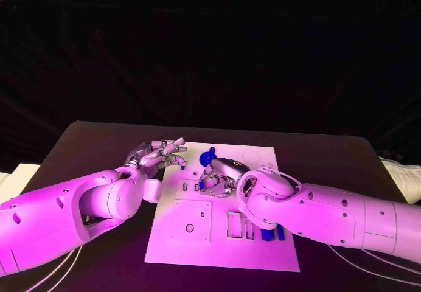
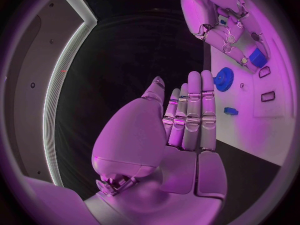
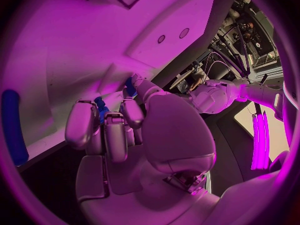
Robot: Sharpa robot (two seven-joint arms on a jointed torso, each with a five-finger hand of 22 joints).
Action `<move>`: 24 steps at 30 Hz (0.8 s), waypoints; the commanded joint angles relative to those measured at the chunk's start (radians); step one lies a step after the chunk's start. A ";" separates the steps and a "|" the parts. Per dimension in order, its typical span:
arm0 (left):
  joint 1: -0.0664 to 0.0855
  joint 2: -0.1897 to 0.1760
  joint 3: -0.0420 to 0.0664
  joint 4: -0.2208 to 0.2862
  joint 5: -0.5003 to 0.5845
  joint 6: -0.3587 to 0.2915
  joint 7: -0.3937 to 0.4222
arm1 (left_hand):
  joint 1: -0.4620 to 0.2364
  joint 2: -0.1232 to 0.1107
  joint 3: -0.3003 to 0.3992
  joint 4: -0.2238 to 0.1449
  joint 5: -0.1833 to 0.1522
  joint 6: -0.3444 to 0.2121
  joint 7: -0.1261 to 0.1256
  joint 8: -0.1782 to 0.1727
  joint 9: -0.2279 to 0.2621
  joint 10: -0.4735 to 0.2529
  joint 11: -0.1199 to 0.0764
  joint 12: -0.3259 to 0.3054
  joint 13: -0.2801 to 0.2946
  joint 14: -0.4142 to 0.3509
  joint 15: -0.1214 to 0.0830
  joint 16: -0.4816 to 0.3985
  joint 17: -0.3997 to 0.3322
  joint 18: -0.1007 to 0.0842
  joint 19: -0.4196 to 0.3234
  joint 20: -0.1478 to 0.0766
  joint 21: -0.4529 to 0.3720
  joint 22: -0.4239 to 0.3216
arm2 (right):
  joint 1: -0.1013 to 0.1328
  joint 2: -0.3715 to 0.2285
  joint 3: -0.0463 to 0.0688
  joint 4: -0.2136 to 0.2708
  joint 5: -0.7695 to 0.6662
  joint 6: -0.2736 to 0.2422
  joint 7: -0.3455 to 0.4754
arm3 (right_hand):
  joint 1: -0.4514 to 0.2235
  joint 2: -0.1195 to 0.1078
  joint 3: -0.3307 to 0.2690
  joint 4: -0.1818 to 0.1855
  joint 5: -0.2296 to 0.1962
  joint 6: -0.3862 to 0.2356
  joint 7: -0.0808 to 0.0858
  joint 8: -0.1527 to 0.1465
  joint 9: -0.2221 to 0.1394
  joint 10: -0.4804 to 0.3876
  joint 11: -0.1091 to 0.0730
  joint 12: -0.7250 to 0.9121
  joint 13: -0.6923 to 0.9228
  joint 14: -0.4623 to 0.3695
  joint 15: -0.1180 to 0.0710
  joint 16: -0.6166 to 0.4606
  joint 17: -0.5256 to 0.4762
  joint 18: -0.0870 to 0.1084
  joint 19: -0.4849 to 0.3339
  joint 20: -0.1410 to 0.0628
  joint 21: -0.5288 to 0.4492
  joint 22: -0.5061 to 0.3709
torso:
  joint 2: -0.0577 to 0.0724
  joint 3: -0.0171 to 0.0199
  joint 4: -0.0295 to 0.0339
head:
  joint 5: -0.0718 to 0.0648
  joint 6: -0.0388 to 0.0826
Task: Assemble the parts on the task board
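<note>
We think the small blue part (image 3: 100, 109) in our right hand (image 1: 221, 176) is light, hard and a bit slippery, so it is best pinched by its sides, and our fingers are curled around it over the middle of the task board (image 1: 224, 243). A blue gear (image 1: 206, 159) sits near the board's far edge. Our left hand (image 1: 158, 153) is by the board's far left corner, fingers straight and holding nothing.
</note>
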 commanded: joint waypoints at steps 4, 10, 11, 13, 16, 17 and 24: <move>0.001 0.001 0.001 0.002 -0.002 0.024 0.003 | 0.000 0.006 -0.001 -0.003 -0.002 -0.010 0.000 -0.003 0.001 -0.008 -0.001 0.003 0.001 -0.006 0.000 0.002 0.001 0.007 -0.008 -0.002 0.005 0.001 | -0.007 -0.009 -0.005 0.000 -0.046 0.031 -0.034 | -0.010 0.000 0.001 -0.006 0.013 -0.003 0.006 -0.005 0.000 -0.006 0.000 -0.004 0.001 0.087 0.005 -0.007 0.175 -0.004 -0.005 0.003 -0.007 -0.002 | 0.001 0.0002 0.0003 | 0.000 -0.002; 0.001 0.002 0.001 0.001 -0.002 0.027 0.002 | 0.000 0.006 -0.001 -0.003 -0.002 -0.010 0.000 -0.003 0.001 -0.008 -0.001 0.003 0.001 -0.006 0.000 0.002 0.001 0.007 -0.008 -0.002 0.005 0.001 | -0.008 -0.012 -0.005 0.004 -0.055 0.027 -0.035 | -0.014 -0.003 0.001 -0.006 0.015 -0.002 0.007 -0.006 0.000 -0.007 0.000 -0.005 0.001 0.087 0.005 -0.007 0.174 -0.004 -0.005 0.003 -0.007 -0.002 | 0.001 0.0001 0.0003 | 0.002 0.001; 0.001 0.002 0.001 0.001 -0.002 0.027 0.001 | 0.000 0.006 -0.001 -0.003 -0.002 -0.010 0.000 -0.003 0.001 -0.008 -0.001 0.003 0.001 -0.006 0.000 0.002 0.001 0.007 -0.008 -0.002 0.005 0.001 | -0.008 -0.012 -0.005 0.005 -0.055 0.027 -0.035 | -0.015 -0.003 0.000 -0.006 0.015 -0.002 0.007 -0.006 0.000 -0.007 0.000 -0.005 0.000 0.087 0.006 -0.007 0.174 -0.004 -0.005 0.003 -0.007 -0.002 | 0.001 0.0005 0.0004 | 0.002 0.001; 0.001 0.002 0.001 0.001 -0.002 0.028 0.001 | 0.000 0.006 -0.001 -0.003 -0.002 -0.010 0.000 -0.003 0.001 -0.008 -0.001 0.003 0.001 -0.006 0.000 0.002 0.001 0.007 -0.008 -0.002 0.005 0.001 | -0.008 -0.013 -0.005 0.007 -0.056 0.027 -0.035 | -0.015 -0.003 0.000 -0.006 0.015 -0.002 0.007 -0.006 0.000 -0.007 0.000 -0.005 0.000 0.087 0.006 -0.007 0.174 -0.004 -0.005 0.003 -0.007 -0.002 | 0.001 0.0005 0.0007 | 0.002 0.001; 0.001 0.002 0.001 0.001 -0.002 0.028 0.000 | 0.000 0.006 -0.001 -0.003 -0.002 -0.010 0.000 -0.003 0.001 -0.008 -0.001 0.003 0.001 -0.006 0.000 0.002 0.001 0.007 -0.008 -0.002 0.005 0.001 | -0.008 -0.012 -0.005 0.009 -0.056 0.033 -0.034 | -0.017 -0.004 0.000 -0.005 0.014 -0.001 0.007 -0.006 0.000 -0.007 0.001 -0.005 0.001 0.087 0.006 -0.007 0.174 -0.004 -0.005 0.004 -0.008 -0.003 | 0.001 0.0002 0.0004 | 0.002 0.001; 0.001 0.002 0.001 0.000 -0.002 0.028 0.000 | 0.000 0.006 -0.001 -0.003 -0.002 -0.010 0.000 -0.003 0.001 -0.008 -0.001 0.003 0.001 -0.006 0.000 0.002 0.001 0.007 -0.008 -0.002 0.005 0.001 | -0.009 -0.012 -0.005 0.009 -0.056 0.035 -0.034 | -0.019 -0.005 -0.001 -0.004 0.013 -0.001 0.007 -0.006 0.000 -0.007 0.001 -0.005 0.001 0.087 0.006 -0.007 0.174 -0.004 -0.005 0.004 -0.008 -0.003 | 0.000 0.0002 0.0003 | 0.002 0.001; 0.001 0.003 0.001 0.000 -0.002 0.030 -0.001 | 0.000 0.006 -0.001 -0.003 -0.002 -0.010 0.000 -0.003 0.001 -0.008 -0.001 0.003 0.001 -0.006 0.000 0.002 0.001 0.007 -0.008 -0.002 0.005 0.001 | -0.009 -0.009 -0.005 0.008 -0.056 0.041 -0.039 | -0.036 -0.019 -0.008 0.000 0.006 -0.018 0.013 -0.019 -0.003 -0.019 0.005 -0.024 -0.013 0.086 0.009 -0.010 0.170 -0.003 -0.008 0.006 -0.011 -0.008 | 0.000 -0.0007 0.0008 | 0.000 -0.003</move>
